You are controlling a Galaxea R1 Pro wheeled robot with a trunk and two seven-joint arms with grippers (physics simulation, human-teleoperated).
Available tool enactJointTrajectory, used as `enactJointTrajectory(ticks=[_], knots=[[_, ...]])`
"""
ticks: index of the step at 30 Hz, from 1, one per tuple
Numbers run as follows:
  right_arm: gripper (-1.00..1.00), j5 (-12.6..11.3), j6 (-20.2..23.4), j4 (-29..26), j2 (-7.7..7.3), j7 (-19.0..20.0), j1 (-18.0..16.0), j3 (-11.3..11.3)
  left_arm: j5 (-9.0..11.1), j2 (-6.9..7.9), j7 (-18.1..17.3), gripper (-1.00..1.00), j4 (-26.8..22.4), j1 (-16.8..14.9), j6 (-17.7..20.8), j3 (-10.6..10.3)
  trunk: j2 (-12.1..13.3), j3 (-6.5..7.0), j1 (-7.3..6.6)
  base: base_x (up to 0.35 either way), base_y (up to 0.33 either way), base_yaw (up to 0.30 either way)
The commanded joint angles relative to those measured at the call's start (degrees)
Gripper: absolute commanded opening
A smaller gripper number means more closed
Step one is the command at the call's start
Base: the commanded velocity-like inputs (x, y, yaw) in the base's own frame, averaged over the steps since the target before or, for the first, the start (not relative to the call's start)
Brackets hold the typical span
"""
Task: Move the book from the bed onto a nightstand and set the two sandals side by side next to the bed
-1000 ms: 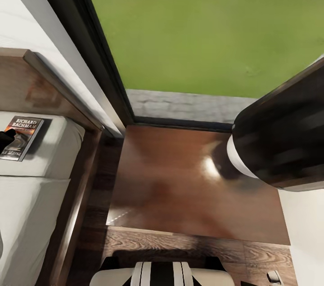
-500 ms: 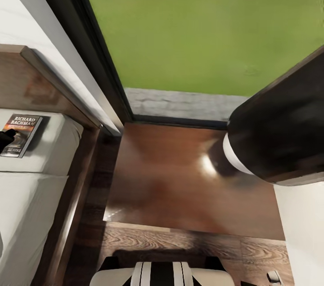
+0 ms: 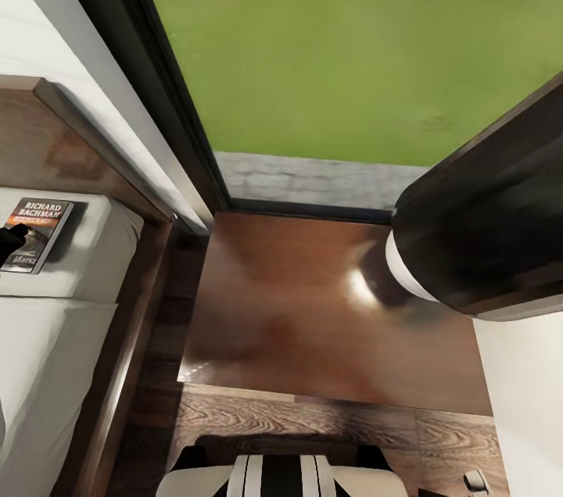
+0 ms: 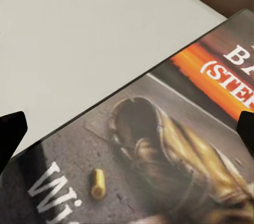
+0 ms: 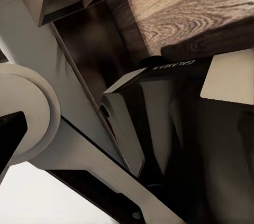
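My left gripper [image 4: 127,129] is hovering spread wide over the book [image 4: 159,150], which is lying on the bed [image 3: 47,356] beside the nightstand [image 3: 313,309].

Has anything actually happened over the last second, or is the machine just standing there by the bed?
Mostly the view itself drifted: the whole picture slid slightly left, so the camera turned or rolled. The book lies on the bed near the headboard as before, with the left gripper open over its cover, not gripping. The nightstand top is bare as before; nothing was picked up or let go.
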Motion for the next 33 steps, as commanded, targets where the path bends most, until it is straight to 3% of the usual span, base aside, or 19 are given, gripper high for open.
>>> enactJointTrajectory(ticks=[1,10,33], knots=[[1.0,-0.4,0.6,0.0,-0.01,0.2,0.0,0.3,0.9,-0.03,0.3,1.0,1.2,0.0,0.2,-0.1,0.0,-0.03,0.0,0.0,-0.005,0.0],[1.0,-0.4,0.6,0.0,-0.01,0.2,0.0,0.3,0.9,-0.07,0.3,1.0,1.1,0.0,0.2,-1.5,0.0,-0.03,0.0,0.0,-0.103,0.0],[1.0,-0.4,0.6,0.0,-0.01,0.2,0.0,0.3,0.9,-0.07,0.3,1.0,1.1,0.0,0.2,-1.6,0.0,-0.03,0.0,-0.01,-0.047,0.0]])
